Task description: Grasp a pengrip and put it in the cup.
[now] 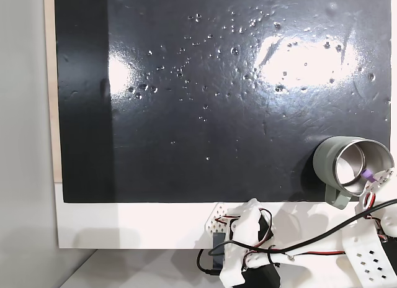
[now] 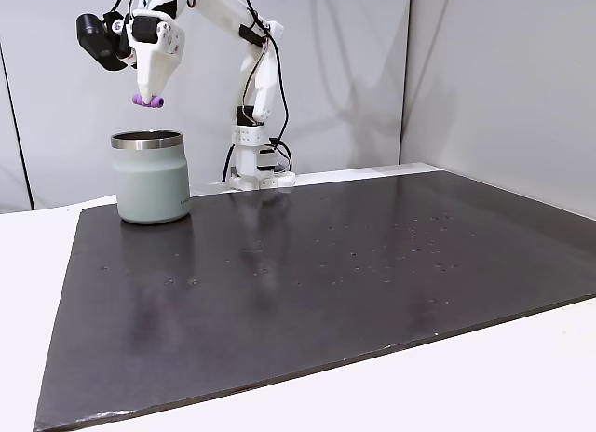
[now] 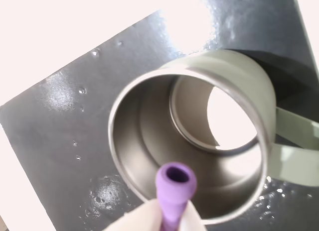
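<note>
One fixed camera hangs overhead, looking straight down on the glossy black rectangular mat (image 1: 205, 95), with the arm's white base at the bottom edge. Another fixed camera stands low at the table's near side, facing across the mat (image 2: 317, 274) toward the arm and wall. Both share the sage-green steel-lined mug (image 1: 332, 157) (image 2: 151, 176). The wrist camera looks closely down into that mug (image 3: 199, 141).

White printed arm (image 2: 251, 69), black motors, black and red cables, white tapered tool (image 2: 149, 100).
</note>
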Robot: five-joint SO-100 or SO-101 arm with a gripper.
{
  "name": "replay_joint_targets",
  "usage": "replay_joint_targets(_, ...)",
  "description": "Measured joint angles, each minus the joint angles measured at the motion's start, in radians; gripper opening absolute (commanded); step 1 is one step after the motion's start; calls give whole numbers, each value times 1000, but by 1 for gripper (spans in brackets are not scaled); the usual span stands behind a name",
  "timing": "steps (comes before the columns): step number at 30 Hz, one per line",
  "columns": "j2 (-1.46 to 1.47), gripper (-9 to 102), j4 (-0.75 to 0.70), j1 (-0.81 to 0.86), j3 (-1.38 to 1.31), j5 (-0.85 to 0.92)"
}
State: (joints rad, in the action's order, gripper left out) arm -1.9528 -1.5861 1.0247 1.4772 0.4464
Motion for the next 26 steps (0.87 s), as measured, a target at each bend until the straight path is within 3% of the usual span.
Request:
replay_joint_targets(5, -32, 3, 44, -9, 31, 0)
replay_joint_targets(9, -32, 31, 52, -9, 31, 0)
replay_joint_targets(12, -32, 44, 52, -9, 31, -8)
replay_joint_targets(26, -18, 45, 52, -9, 31, -18)
